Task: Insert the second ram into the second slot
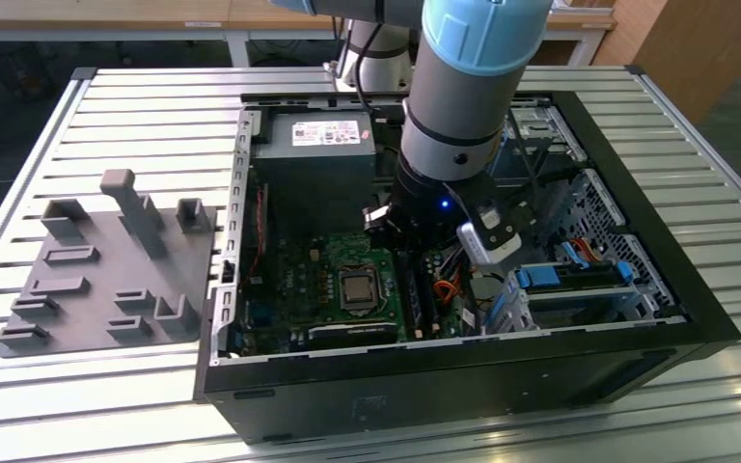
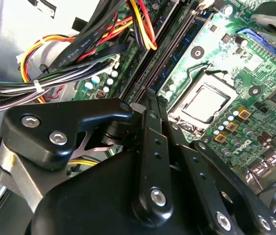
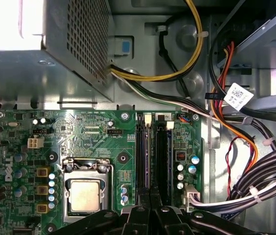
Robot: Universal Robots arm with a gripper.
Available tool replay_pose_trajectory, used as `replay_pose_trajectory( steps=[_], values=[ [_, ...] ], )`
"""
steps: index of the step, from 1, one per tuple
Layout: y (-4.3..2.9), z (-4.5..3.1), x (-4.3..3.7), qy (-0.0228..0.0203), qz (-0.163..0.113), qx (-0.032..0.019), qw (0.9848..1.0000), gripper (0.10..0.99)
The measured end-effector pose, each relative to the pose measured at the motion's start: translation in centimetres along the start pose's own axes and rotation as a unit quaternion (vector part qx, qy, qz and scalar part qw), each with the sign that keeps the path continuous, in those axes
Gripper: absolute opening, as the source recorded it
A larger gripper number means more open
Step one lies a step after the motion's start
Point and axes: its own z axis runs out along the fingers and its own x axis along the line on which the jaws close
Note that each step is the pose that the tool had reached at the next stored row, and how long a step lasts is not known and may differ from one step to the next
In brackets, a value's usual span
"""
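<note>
Black gripper [image 2: 150, 100] fingers meet tip to tip, closed with nothing visibly between them, pressing on the second ram's [image 3: 149, 159] top edge; that blue stick stands in its motherboard [image 3: 94, 134] slot directly beneath; the processor socket [image 3: 85, 193] lies just beside.

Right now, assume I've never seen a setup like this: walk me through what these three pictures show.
The exterior view looks down on a grey and light-blue robot arm reaching into an open desktop computer case that lies on a slatted metal table. A grey holder tray sits on the exterior view's left. The two wrist views ride on the arm. The first wrist view looks straight down at the green motherboard, its processor socket and the long black memory slots. The gripper sits over those slots, its fingers pressed together.
</note>
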Motion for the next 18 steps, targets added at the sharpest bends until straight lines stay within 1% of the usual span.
replay_pose_trajectory(
  steps=[18],
  values=[
    [-0.02, 0.42, -0.01, 0.0000, 0.000, 0.0000, 1.0000, 0.114]
  ],
)
